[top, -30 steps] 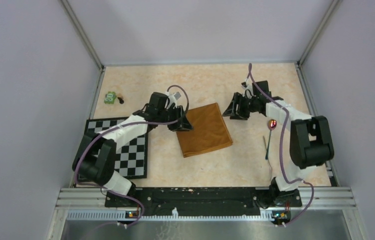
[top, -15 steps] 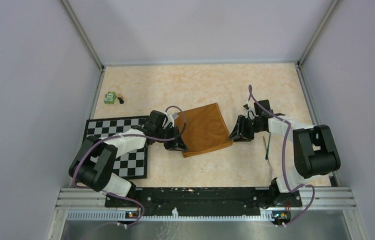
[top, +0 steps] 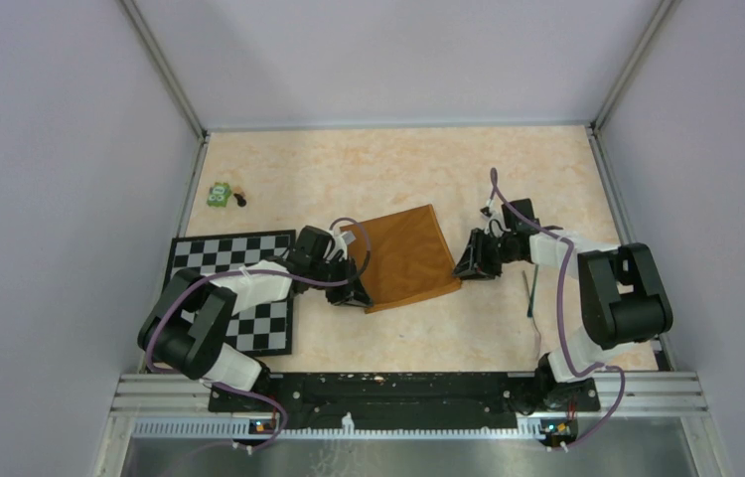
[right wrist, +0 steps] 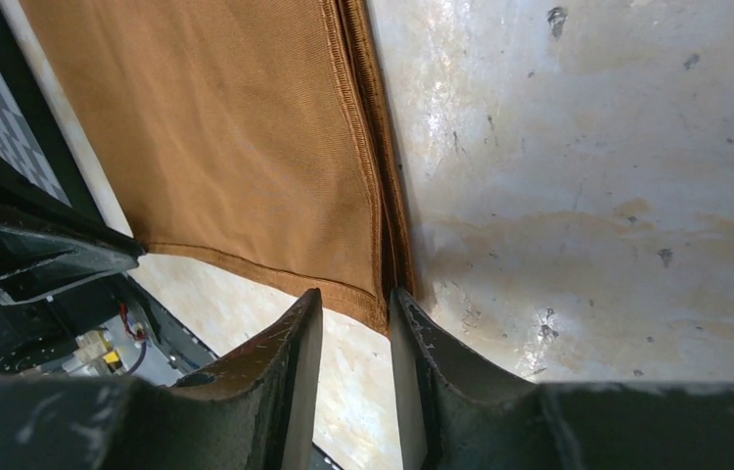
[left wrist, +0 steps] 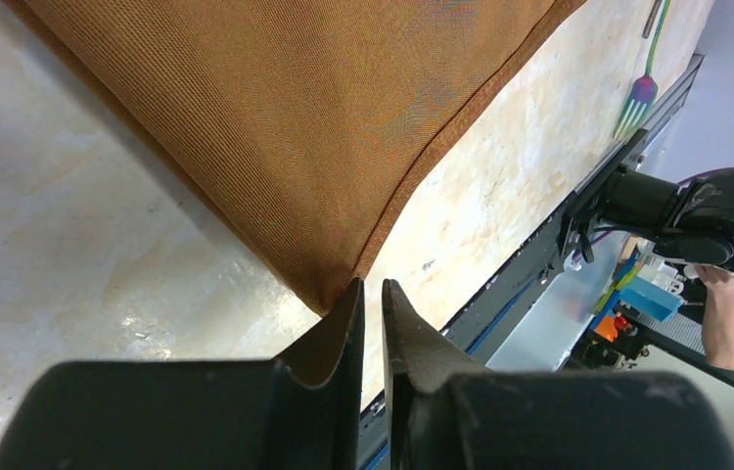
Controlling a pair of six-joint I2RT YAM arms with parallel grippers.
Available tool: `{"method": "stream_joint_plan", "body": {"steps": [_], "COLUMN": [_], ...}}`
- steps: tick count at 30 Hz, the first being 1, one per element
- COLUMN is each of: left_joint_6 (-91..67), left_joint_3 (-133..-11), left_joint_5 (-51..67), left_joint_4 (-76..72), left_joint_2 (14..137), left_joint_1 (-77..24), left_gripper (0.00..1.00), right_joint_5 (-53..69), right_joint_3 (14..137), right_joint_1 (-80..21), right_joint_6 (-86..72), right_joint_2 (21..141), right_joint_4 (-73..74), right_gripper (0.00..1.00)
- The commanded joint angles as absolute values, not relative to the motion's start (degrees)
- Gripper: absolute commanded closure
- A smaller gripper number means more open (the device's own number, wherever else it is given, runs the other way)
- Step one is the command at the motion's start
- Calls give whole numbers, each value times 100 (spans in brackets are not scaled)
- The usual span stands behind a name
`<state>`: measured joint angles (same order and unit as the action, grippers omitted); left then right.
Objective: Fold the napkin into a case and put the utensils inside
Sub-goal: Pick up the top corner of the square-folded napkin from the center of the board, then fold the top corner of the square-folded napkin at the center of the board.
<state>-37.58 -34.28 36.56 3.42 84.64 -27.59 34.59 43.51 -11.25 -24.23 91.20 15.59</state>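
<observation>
The rust-orange napkin (top: pixel 403 256) lies folded flat in a rough square at the table's middle. My left gripper (top: pixel 357 295) sits at its near left corner. In the left wrist view the jaws (left wrist: pixel 371 284) stand nearly together with a thin slit. The napkin's corner (left wrist: pixel 329 289) touches the left fingertip, and no cloth shows in the slit. My right gripper (top: pixel 465 268) is at the near right corner, jaws (right wrist: pixel 355 294) narrowly open with the napkin's layered corner (right wrist: pixel 383 308) between the tips. A utensil (top: pixel 529 295) lies right of it, and a fork (left wrist: pixel 637 98) shows its iridescent head.
A black-and-white checkered mat (top: pixel 264 323) lies under the left arm. A small green toy (top: pixel 218 194) sits at the far left. Metal frame posts and grey walls bound the table on three sides. The arm bases stand on a black rail (top: pixel 398 390) at the near edge.
Both grippers came toward me along the napkin's sides, from about midway to its near corners. Both pairs of jaws narrowed. The napkin stayed where it was.
</observation>
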Motion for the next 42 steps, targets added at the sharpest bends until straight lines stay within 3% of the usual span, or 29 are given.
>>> {"method": "stream_joint_plan", "body": {"steps": [1, 8, 17, 29, 42], "left_joint_6": [-3751, -3689, -3678, -3759, -3959], "left_joint_3": [-3437, -3574, -3688, -3200, -2717], "left_joint_5": [3620, 3505, 3417, 3387, 3070], "left_joint_4": [184, 429, 734, 262, -313], "left_joint_2": [8393, 8219, 7779, 8112, 8458], "left_joint_1": [-2786, -2790, -2788, -2809, -2821], "left_gripper": [84, 81, 72, 83, 92], "right_joint_5": [3623, 3648, 3653, 3908, 3845], "right_joint_3": [4320, 4353, 4325, 5082, 7875], "right_joint_1": [-1226, -1267, -1411, -2032, -3150], "right_joint_6": [-2502, -2549, -2671, -3359, -4860], "right_joint_2": [9069, 8829, 8779, 9387, 12265], "right_joint_4": [1358, 1501, 1450, 652, -998], "right_gripper": [70, 75, 100, 100, 100]}}
